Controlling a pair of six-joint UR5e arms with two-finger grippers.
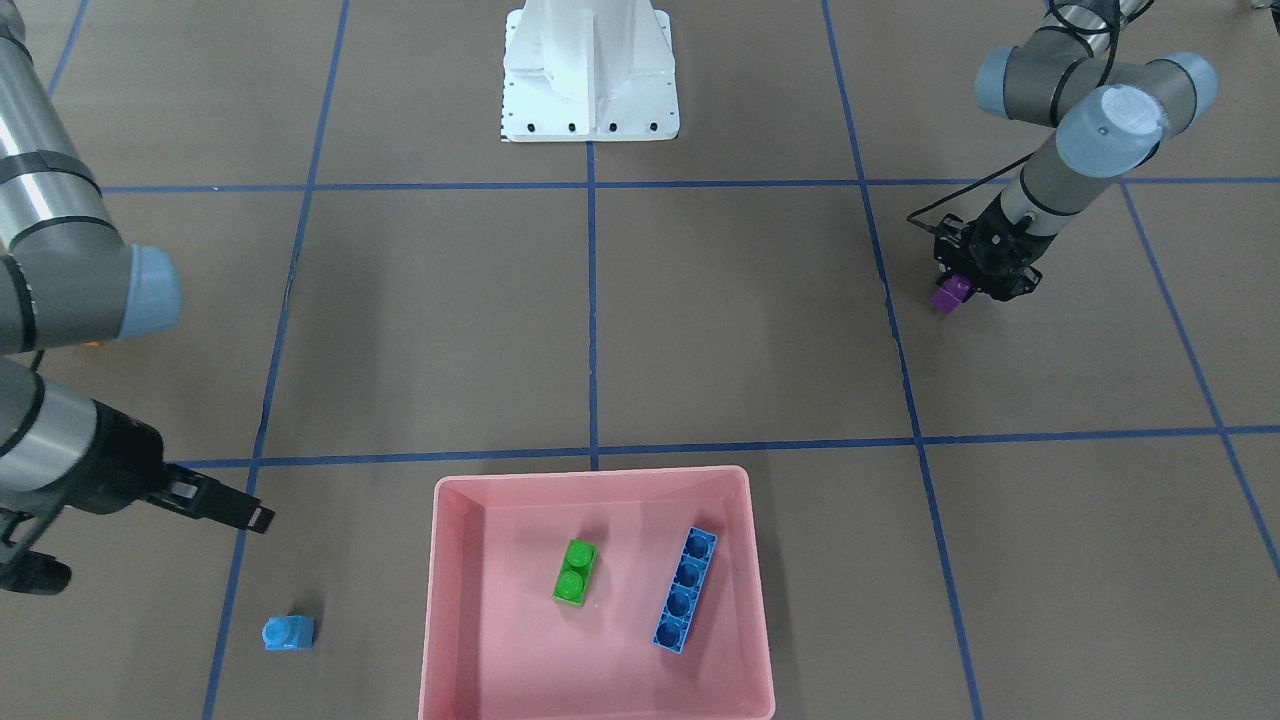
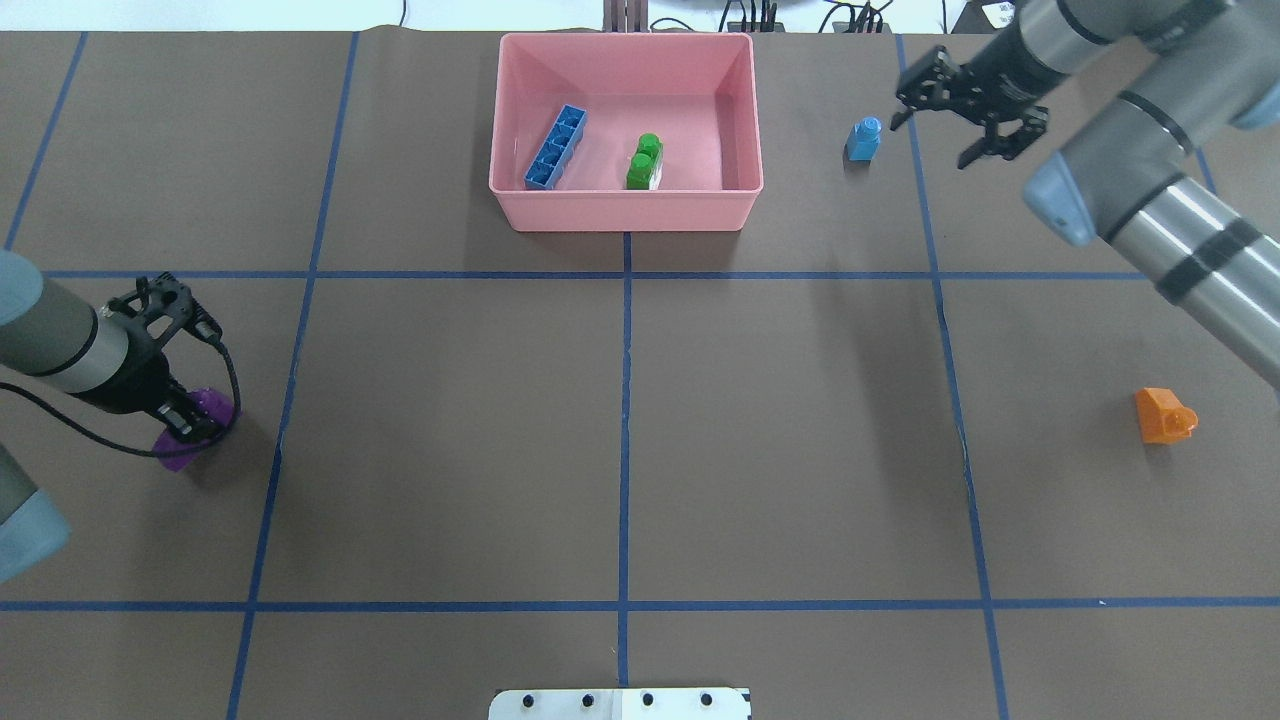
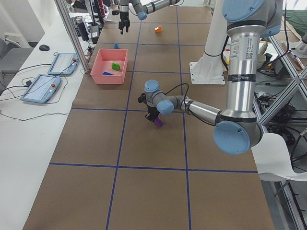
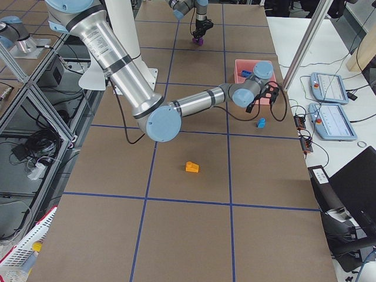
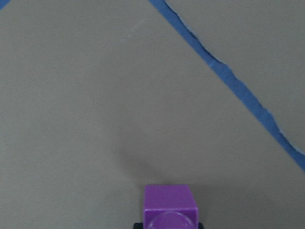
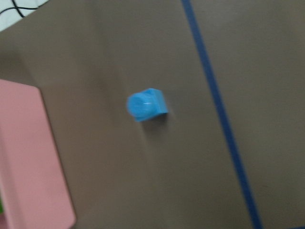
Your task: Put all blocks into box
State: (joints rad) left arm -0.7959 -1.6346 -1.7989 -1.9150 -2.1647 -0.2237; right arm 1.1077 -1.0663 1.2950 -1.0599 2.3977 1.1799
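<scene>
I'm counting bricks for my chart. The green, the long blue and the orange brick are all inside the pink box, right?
Not quite. The green brick and the long blue brick are inside the pink box, but the orange brick lies on the table, far from it. The overhead exterior view shows this.

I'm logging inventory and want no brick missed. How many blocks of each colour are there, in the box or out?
Blue: 2, the long blue block and the small blue block
Green: 1, the green block
Purple: 1, the purple block
Orange: 1, the orange block
Total: 5
</scene>
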